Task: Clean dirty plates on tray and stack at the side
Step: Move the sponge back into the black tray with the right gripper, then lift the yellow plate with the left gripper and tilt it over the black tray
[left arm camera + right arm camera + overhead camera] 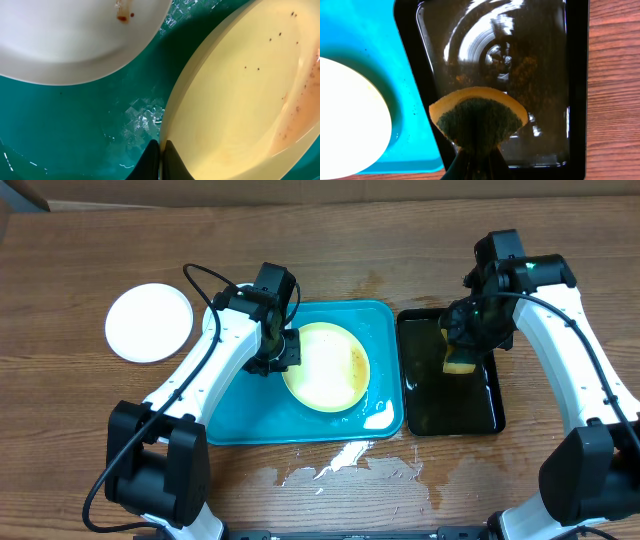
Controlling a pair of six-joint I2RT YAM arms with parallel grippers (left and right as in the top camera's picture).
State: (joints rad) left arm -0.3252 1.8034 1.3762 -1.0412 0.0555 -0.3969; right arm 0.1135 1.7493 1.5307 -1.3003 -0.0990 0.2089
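Note:
A pale yellow-green plate (325, 365) with brown smears along its right side is held up over the turquoise tray (240, 410). My left gripper (288, 350) is shut on the plate's left rim. The left wrist view shows the black fingertips (161, 150) pinching the edge of this plate (240, 100) above the wet tray floor (75, 130). A white plate (75, 45) with a small red smear lies in the tray. Another white plate (149, 322) rests on the table to the left. My right gripper (462, 350) is shut on a yellow-and-green sponge (477, 117).
A black tray (480, 400) of dark water stands right of the turquoise one, and the sponge hangs over it. Water is spilled on the wood (340, 465) in front of the tray. White glare shines in the tray's near right corner.

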